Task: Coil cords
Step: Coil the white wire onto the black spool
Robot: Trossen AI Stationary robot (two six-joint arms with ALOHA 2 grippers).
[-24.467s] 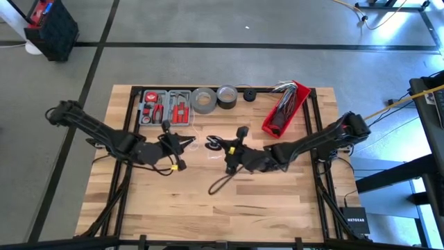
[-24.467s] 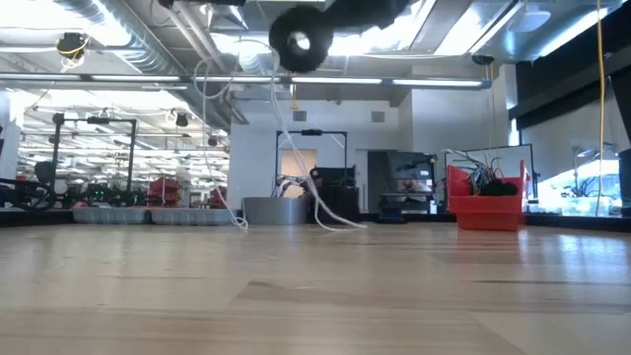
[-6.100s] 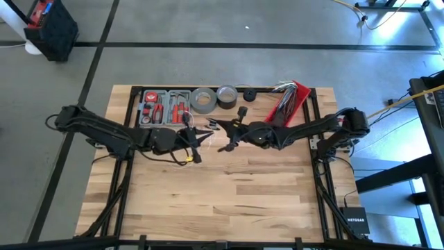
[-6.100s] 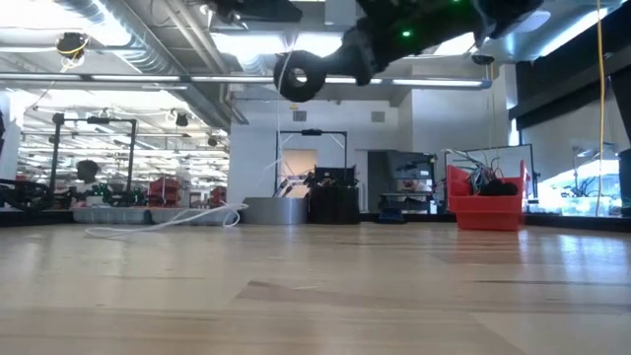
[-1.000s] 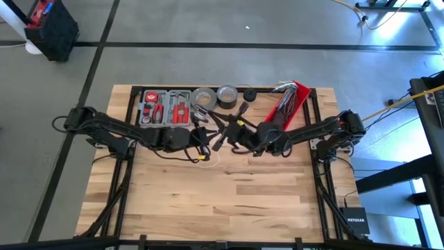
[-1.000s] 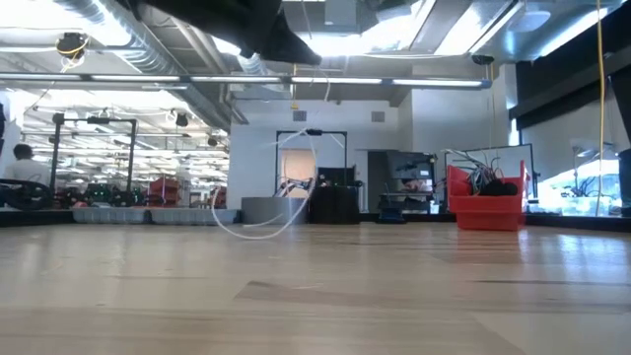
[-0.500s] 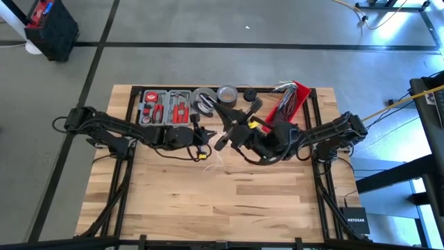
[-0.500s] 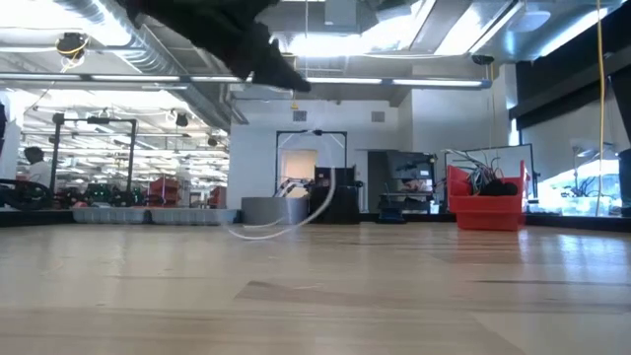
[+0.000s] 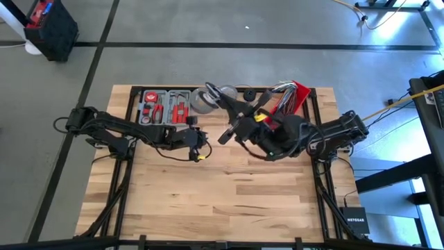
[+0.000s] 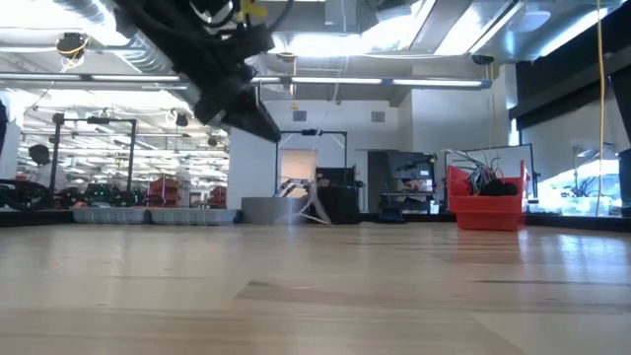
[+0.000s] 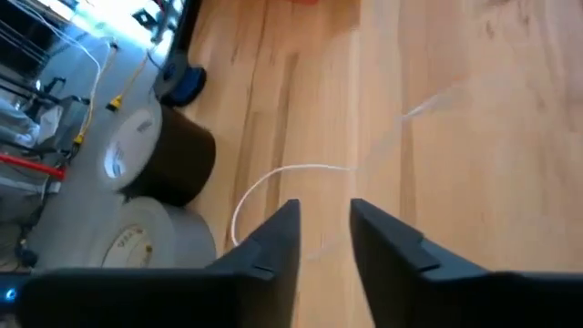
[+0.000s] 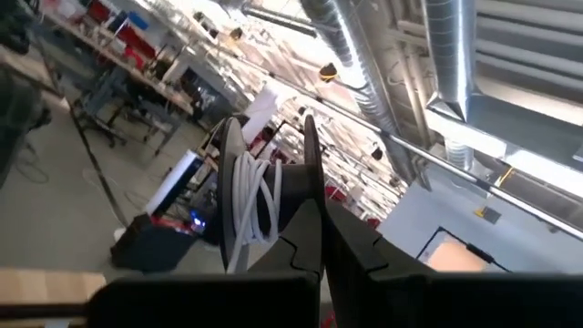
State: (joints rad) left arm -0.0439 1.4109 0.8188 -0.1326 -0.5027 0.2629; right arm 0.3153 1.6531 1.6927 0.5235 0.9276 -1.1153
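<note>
Pinching a black spool wound with white cord [image 12: 253, 214], the right gripper [image 12: 314, 251] is lifted well above the table and tipped upward, toward the ceiling. The fingers are pressed together on the spool's rim, strands side by side around its core.

Left gripper [image 11: 323, 239] is low over the table [image 9: 229, 201], near the tape rolls [image 11: 155, 182]. Its fingers are parted with a narrow gap; nothing is caught between them. The loose tail of the cord [image 11: 273, 182] lies on the wood just ahead of its tips, curving in an arc and trailing away across the boards.

Key relation: the tail's free end lies directly in front of the left gripper, its run crossing the finger line. The left arm is nearer the tail by far. Next move, I'd judge: left takes the tail again and feeds it to the spool.

The dark cord I cannot find.
</note>
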